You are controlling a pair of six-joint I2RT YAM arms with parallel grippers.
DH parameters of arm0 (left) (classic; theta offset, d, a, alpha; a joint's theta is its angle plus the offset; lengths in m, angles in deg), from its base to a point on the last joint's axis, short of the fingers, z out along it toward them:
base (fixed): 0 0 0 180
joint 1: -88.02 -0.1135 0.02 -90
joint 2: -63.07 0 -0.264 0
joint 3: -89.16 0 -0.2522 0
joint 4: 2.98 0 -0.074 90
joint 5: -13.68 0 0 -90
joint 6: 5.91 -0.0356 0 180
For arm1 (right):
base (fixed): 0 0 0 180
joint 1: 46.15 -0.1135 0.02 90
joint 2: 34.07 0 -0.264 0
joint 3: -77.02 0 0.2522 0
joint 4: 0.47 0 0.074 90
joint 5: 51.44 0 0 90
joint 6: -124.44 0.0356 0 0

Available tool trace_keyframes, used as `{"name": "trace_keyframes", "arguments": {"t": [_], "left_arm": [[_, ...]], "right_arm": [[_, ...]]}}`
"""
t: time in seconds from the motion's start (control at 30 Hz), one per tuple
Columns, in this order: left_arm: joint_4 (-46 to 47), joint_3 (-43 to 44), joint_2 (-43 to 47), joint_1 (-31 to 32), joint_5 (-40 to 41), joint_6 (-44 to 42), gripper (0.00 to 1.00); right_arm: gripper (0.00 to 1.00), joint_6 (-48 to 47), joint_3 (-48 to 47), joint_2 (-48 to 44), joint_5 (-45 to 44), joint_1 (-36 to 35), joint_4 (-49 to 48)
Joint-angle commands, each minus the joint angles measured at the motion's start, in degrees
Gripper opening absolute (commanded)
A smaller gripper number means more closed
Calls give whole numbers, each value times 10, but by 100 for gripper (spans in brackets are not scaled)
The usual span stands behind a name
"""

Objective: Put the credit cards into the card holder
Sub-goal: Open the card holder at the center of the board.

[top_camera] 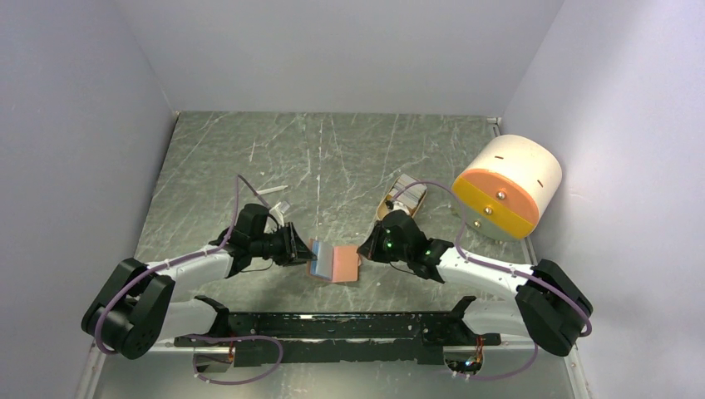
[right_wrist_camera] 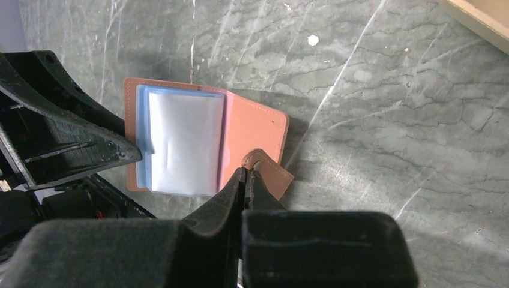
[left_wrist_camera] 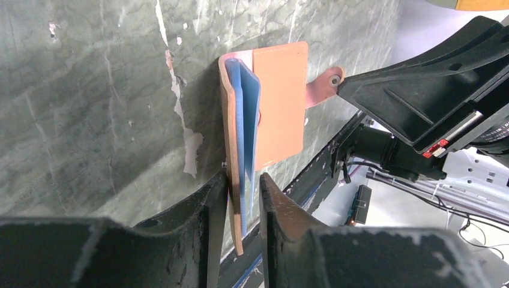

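Reddish-brown leather bifold card holder lies open between our arms, right gripper clamped on its snap tab, left gripper straddling its flap and the light blue plastic card sleeves, whether pinching we cannot tell; opposing pulls could strain those sleeves.

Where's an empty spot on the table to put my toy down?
Bare table runs along the back wall, and between the left wall and the white stick. Crowded: the middle, where left fingers and right fingers meet at the card holder, and the right side, with the tray and big cylinder.
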Motion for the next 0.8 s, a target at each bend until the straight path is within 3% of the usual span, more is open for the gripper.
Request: {"name": "trace_keyframes", "arguments": {"t": [0.0,0.33,0.53,0.77], "left_arm": [[-14,22,-1,-4,13,-23,31],[-2,11,-4,-4,22,-26,25],[38,-3,-16,-4,-2,-23,15],[57,-1,-39,-3,-12,-24,22]], "right_arm": [[0,-7,9,-2,5,5,-8],[0,-21,-1,12,3,7,3],[0,-22,3,16,6,8,-4],[0,-21,4,21,9,8,-6]]}}
